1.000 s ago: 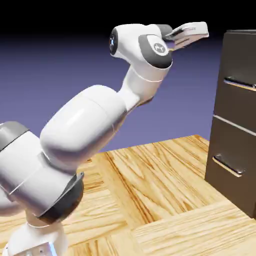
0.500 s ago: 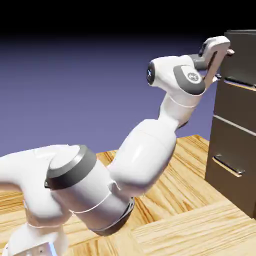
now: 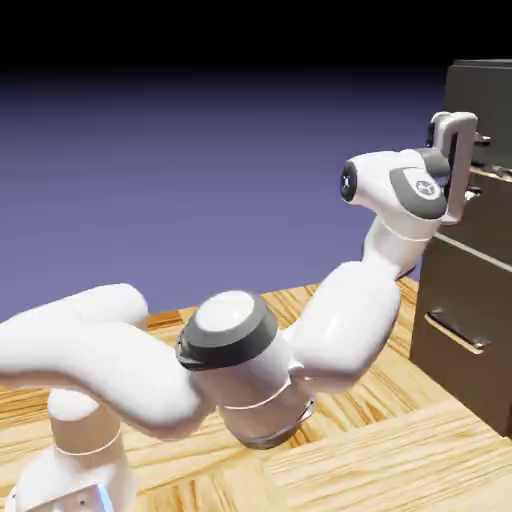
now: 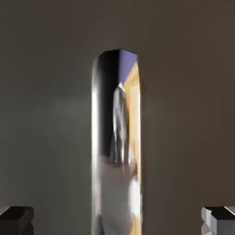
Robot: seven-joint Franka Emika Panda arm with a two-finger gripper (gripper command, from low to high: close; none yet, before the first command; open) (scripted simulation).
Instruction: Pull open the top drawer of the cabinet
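In the exterior view, the white base of the arm is seen nearest, toward seven o'clock, on the pale wood-patterned table, whose surface is spread across six o'clock. From above the base the arm is bent through a dark-banded joint, just past six o'clock from the middle, and is carried up toward two o'clock. There the wrist is held close to the cabinet, with the gripper pointed at the cabinet's face and its two fingers set one above the other. In the hand view, the fingers are seen well apart, one tip between seven and eight o'clock, the other between four and five. Between them the shiny bar handle is seen, running from six o'clock toward twelve, with visible space on both sides; nothing is clamped. Behind the handle, the picture is filled by the dark front of the top drawer. In the exterior view that drawer is placed at two o'clock, as the uppermost front of the cabinet, and is partly hidden by the hand. Below it, past a pale seam, the lower drawer is found between three and four o'clock, with its own bar handle. Farthest off, a blue-violet backdrop is seen, darkened to black toward twelve o'clock.
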